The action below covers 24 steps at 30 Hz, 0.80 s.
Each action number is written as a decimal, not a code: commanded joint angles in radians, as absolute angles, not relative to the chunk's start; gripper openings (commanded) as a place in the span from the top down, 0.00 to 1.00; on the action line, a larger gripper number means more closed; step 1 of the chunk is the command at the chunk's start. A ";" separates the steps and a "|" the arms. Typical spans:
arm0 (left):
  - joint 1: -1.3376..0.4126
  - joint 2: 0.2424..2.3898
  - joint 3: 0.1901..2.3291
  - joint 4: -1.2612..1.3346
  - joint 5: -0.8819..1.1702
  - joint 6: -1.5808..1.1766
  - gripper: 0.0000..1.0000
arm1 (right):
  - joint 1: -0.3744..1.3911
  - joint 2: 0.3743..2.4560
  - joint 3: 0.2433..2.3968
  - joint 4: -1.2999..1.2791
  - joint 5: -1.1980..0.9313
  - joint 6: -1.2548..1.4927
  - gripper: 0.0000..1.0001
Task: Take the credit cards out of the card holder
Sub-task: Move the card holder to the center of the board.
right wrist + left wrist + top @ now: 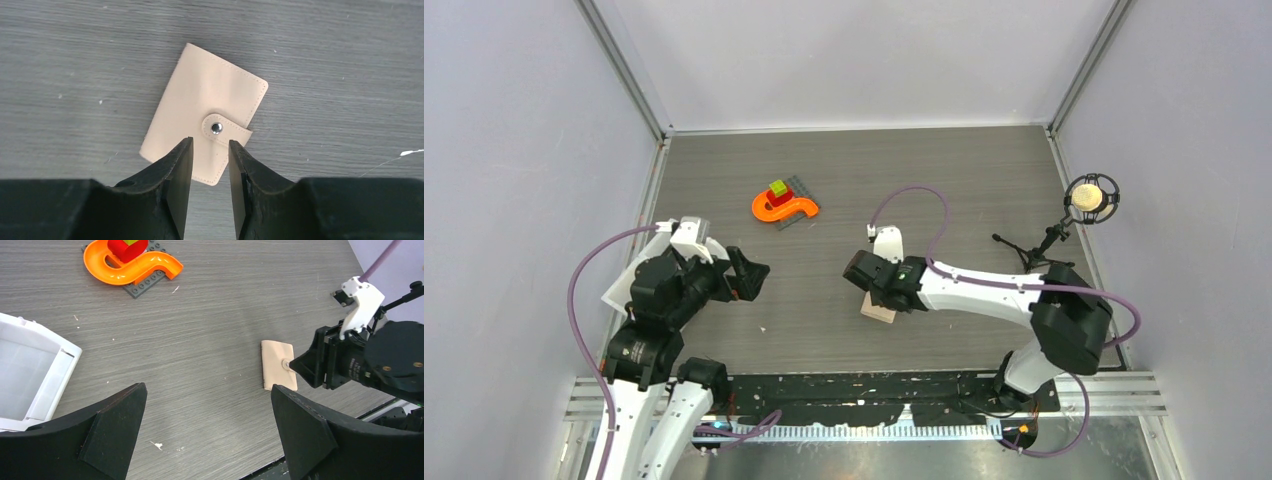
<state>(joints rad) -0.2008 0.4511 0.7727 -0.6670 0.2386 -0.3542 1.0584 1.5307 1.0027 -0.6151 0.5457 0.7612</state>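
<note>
The beige card holder [880, 311] lies flat and snapped closed on the grey table; it also shows in the left wrist view [276, 365] and the right wrist view [210, 95]. No credit cards are visible. My right gripper [210, 143] hovers just over the holder's near edge by the snap tab [216, 128], its jaws a narrow gap apart with nothing between them; it also shows in the top view [861, 272]. My left gripper [207, 390] is wide open and empty, well to the left of the holder, as the top view [750, 276] shows.
An orange S-shaped toy [784, 207] with red and green blocks sits on a grey plate at the back. A white tray [30, 375] lies at the left under my left arm. A microphone on a stand [1092, 197] is at the right edge.
</note>
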 commanded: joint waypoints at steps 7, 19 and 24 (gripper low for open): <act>-0.197 0.436 0.802 -0.662 0.233 -0.331 0.01 | 1.019 1.652 1.021 -0.558 0.542 0.917 0.60; -0.197 0.453 0.804 -0.665 0.230 -0.331 0.01 | 1.019 1.685 0.986 -0.557 0.567 0.923 0.73; -0.197 0.459 0.803 -0.669 0.225 -0.331 0.01 | 1.019 1.651 0.957 -0.494 0.558 0.866 0.90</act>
<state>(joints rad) -0.2008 0.4500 0.7727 -0.6701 0.2348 -0.3534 1.0172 1.6703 0.9894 -0.5716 0.5507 0.8860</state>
